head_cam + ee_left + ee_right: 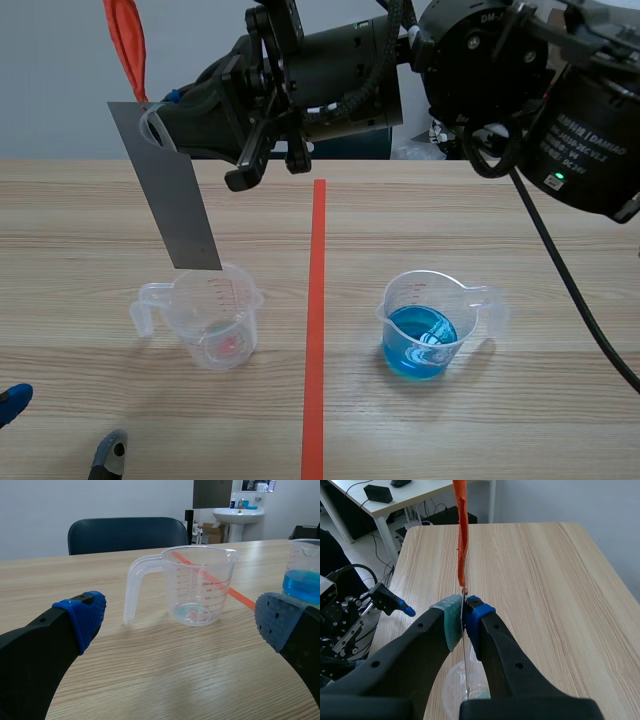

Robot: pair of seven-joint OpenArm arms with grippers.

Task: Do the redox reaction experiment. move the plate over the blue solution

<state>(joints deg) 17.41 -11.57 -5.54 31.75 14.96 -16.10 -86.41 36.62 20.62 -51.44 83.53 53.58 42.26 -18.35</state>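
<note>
Scene view: the flat grey metal plate (172, 195) is clamped by the right gripper (158, 122) above the clear plastic beaker (215, 322) — apart from the blue-solution beaker (425, 325). Left wrist view: the left gripper (180, 621) is spread. Right wrist view: edge-on, the plate is judged light, stiff, slick — best held at its top.

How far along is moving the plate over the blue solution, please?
Done: the right hand is shut on the flat grey metal plate, lifted. In hand: the plate hangs above the nearly empty clear plastic beaker. Left: carrying it across the orange tape to over the clear beaker of blue solution.
</note>
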